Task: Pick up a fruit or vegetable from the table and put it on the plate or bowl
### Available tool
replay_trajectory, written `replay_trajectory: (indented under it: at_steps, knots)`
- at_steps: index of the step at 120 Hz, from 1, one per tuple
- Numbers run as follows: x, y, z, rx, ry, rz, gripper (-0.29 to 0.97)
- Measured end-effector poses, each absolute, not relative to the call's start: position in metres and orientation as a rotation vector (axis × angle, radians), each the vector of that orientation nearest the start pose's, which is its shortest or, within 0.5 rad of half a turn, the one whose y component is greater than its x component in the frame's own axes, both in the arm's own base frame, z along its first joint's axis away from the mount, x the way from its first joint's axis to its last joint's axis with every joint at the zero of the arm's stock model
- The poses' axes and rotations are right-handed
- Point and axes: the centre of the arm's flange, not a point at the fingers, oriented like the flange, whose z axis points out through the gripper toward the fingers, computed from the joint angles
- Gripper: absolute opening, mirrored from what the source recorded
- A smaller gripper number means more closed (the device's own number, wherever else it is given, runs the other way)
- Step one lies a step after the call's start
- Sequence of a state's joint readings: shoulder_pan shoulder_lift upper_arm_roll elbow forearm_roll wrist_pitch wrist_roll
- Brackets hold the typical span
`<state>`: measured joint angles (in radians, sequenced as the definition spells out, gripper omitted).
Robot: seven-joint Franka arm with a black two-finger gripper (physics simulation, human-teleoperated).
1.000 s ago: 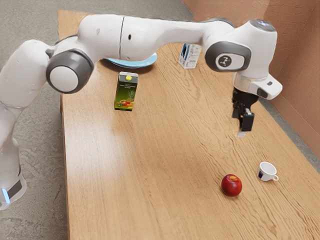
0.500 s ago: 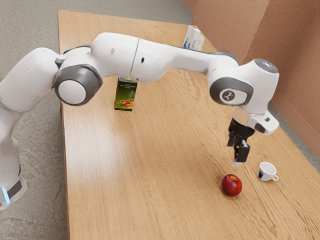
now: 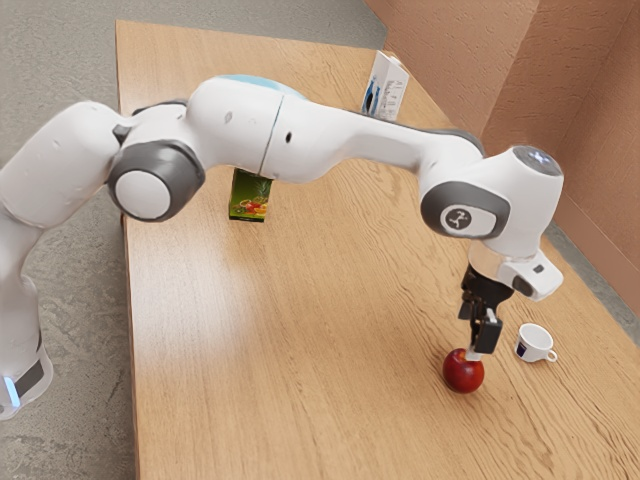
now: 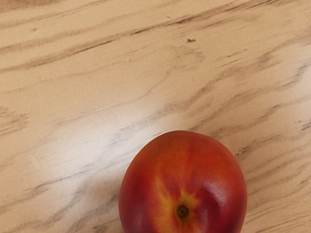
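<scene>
Arm (image 3: 330, 140) lower, over stem-dimpled fruit (image 4: 182, 187)

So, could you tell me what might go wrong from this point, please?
1. The apple is round and lies loose on the table. The gripper, right at its top, could send it rolling if it comes down off-centre.
2. The white cup stands close beside the apple and may get knocked.

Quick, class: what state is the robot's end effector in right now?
End effector: open or closed cannot be told; it hangs right over the red fruit.
</scene>
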<state>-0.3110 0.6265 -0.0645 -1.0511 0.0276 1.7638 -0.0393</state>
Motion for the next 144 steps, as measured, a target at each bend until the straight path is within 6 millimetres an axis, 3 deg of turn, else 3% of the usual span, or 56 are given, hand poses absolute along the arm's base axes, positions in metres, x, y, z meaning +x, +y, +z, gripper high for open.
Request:
replay_trajectory:
  at_steps: [51,78,112,126,144]
  knots:
    - [0.702,-0.261,0.449,-3.126,0.521,-0.099,0.68]
    - [0.702,-0.274,0.431,-3.124,0.546,-0.081,0.68]
    - [0.704,-0.278,0.421,-3.125,0.555,-0.090,0.67]
    - [0.706,-0.278,0.417,-3.125,0.553,-0.086,0.61]
    - [0.707,-0.278,0.410,-3.124,0.552,-0.079,0.37]
